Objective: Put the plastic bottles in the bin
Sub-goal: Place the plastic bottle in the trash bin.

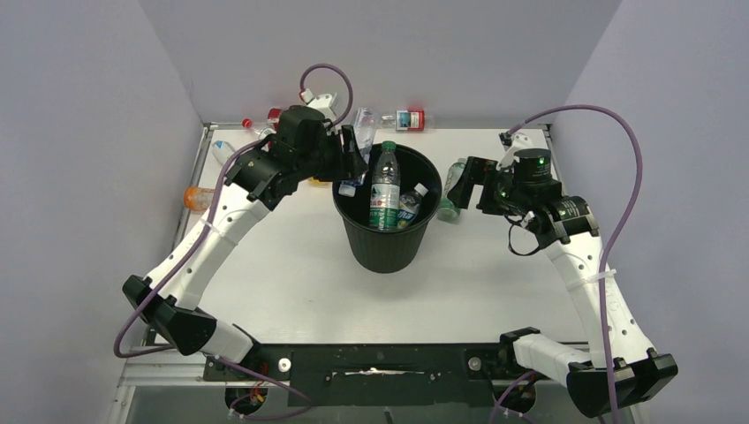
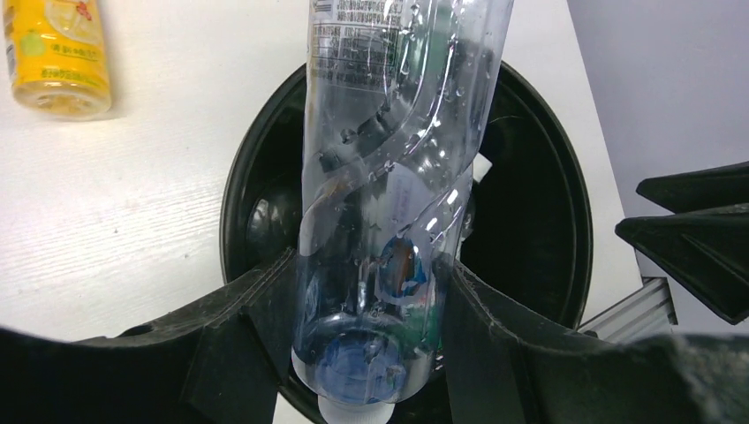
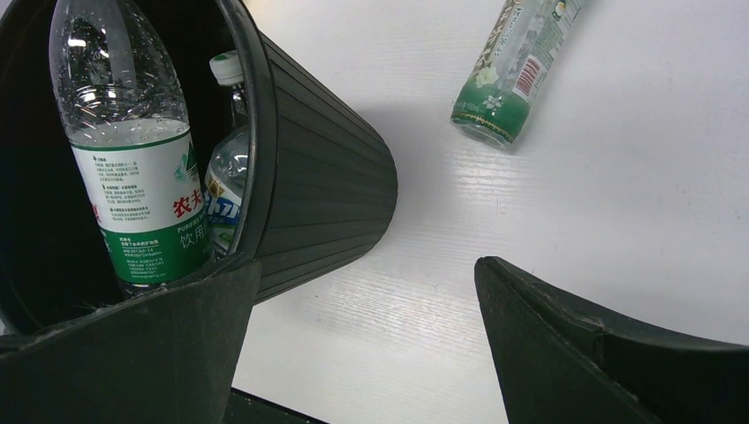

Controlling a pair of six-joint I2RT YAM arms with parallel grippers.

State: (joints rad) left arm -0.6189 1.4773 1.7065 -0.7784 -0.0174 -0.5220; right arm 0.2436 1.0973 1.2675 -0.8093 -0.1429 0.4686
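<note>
- Bin point(image 1: 386, 252) — black, round, ribbed wall tapering to the base; stands upright at the middle of the white worktop point(image 1: 291, 283).
- Green-labelled bottle point(image 1: 385, 190) — clear, green cap; upright inside the bin, its neck rising above the rim.
- White-capped bottle point(image 1: 412, 201) — small, clear, blue on the label; inside the bin, just to the right of the green-labelled one and leaning toward the wall.
- Left claw point(image 1: 351, 161) — closed on the clear bottle point(image 2: 397, 132), both fingers pressed to its sides near the cap end. Held above the far-left part of the bin's rim; in the wrist view the bin's dark mouth lies behind the bottle.
- Right claw point(image 3: 366, 265) — jaws spread wide with nothing between them; hangs above the worktop just to the right of the bin.
- Floral-label bottle point(image 3: 517, 62) — green label; on its side on the worktop, outside the bin, near its right wall.
- Yellow bottle point(image 2: 57, 53) — on the worktop to the left of the bin, outside it.
- Red-labelled bottle point(image 1: 408, 119) — on its side at the worktop's far edge, behind the bin.
- Orange bottle point(image 1: 199, 196) — at the left edge of the worktop, well apart from the bin.
- Red-capped bottle point(image 1: 261, 124) — far left corner, partly hidden by the left arm; possibly a second clear bottle lies near it.
</note>
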